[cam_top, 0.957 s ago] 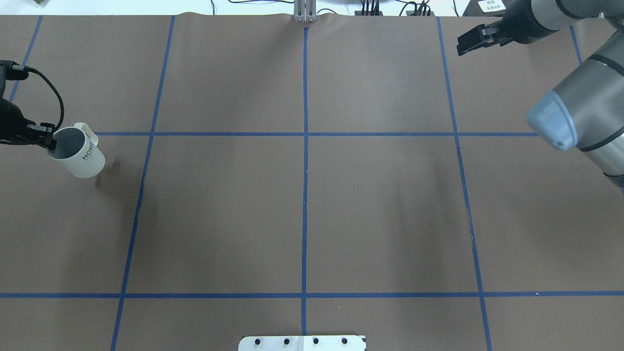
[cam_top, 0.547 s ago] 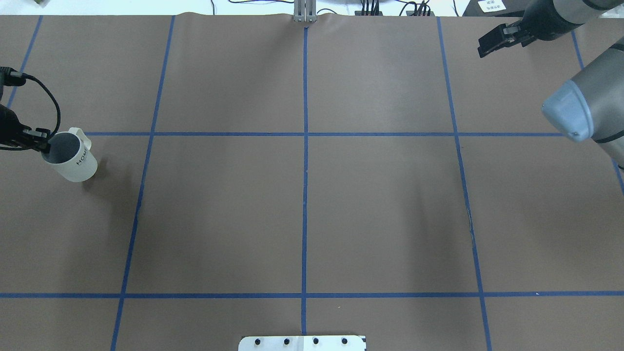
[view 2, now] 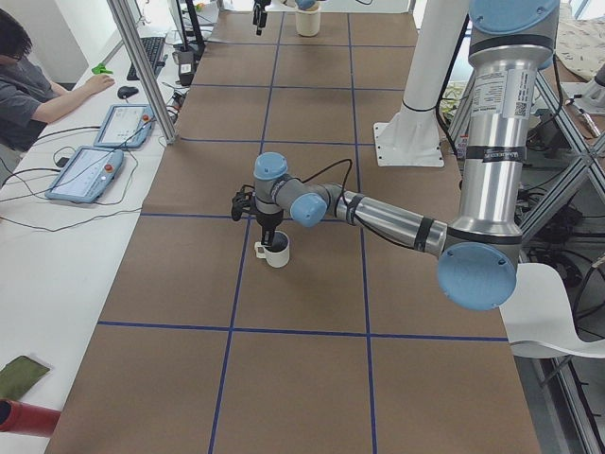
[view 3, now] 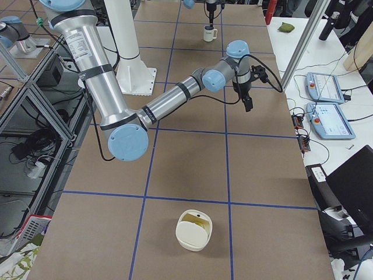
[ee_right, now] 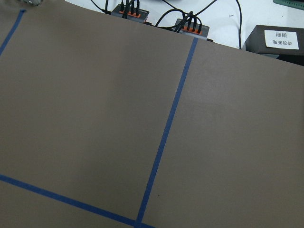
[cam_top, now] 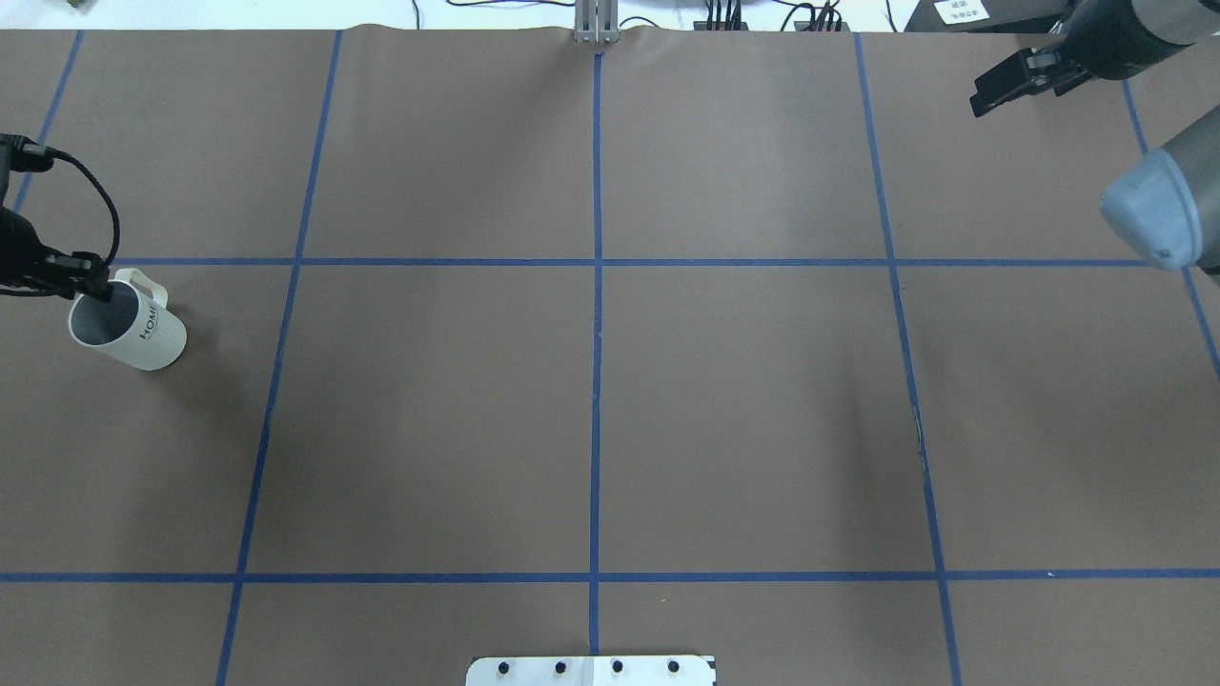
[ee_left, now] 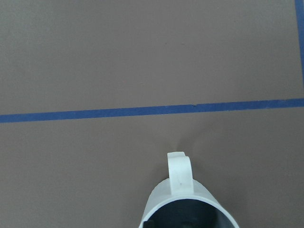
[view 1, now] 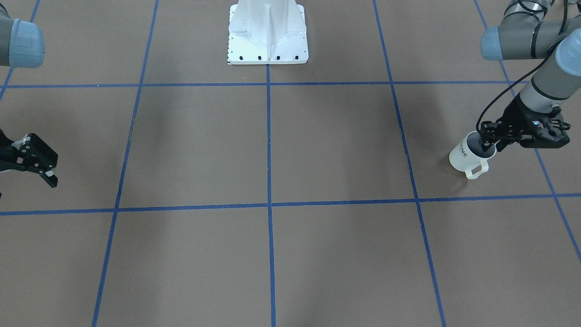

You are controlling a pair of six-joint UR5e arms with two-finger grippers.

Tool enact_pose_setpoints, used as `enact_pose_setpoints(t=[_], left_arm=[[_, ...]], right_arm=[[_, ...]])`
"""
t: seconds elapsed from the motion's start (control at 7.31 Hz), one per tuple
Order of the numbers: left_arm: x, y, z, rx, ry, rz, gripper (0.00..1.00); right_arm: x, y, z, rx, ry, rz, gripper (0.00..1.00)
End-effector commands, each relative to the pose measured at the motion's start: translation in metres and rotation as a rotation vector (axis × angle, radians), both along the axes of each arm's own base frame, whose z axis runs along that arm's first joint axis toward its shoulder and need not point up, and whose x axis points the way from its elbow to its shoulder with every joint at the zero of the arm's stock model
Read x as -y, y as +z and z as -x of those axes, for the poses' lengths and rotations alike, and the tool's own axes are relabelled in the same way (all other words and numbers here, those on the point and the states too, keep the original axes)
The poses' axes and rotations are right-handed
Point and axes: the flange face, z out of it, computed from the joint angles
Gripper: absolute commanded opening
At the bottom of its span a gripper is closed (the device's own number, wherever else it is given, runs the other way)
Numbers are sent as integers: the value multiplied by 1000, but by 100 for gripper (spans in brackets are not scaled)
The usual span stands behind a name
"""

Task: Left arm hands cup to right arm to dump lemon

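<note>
While the left gripper (cam_top: pixel 95 286) was opening to let go of the cup's rim beside the handle, one finger inside and one outside, the cup stood upright at the table's (cam_top: pixel 591 410) left end. Whether it touched the table or hung just above could not be told. The right gripper (view 1: pixel 51 168), fingers spread and holding nothing, was well apart at the opposite end. The task looked nearly finished: only letting go of the cup and drawing back remained. Counted: one cup, two grippers, one person (view 2: pixel 33 85) at a side desk. No lemon showed, and the cup's inside was only partly visible.
</note>
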Motion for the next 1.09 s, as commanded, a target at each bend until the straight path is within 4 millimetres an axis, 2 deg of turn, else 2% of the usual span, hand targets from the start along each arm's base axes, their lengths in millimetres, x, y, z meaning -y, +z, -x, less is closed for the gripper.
enact_pose_setpoints(t=[0.0, 0.14, 0.41, 0.55, 0.68, 0.82, 0.96], left_arm=[[6, -4, 17, 6, 70, -87, 100], [14, 0, 54, 6, 93, -100, 100], [24, 16, 142, 47, 176, -156, 100], [24, 26, 184, 75, 182, -155, 100], [20, 36, 221, 96, 200, -173, 100], [13, 47, 251, 106, 203, -155, 100], [-6, 63, 267, 120, 201, -150, 100]], right_arm=[[-1, 27, -30, -41, -28, -14, 100], [-3, 46, -52, -52, -42, 6, 100], [-21, 112, -126, -44, -77, 35, 100], [-29, 133, -152, 3, -69, 105, 100], [-55, 167, -174, 0, -65, 140, 100], [-85, 219, -181, -36, -109, 182, 100], [-114, 257, -188, -99, -96, 246, 100]])
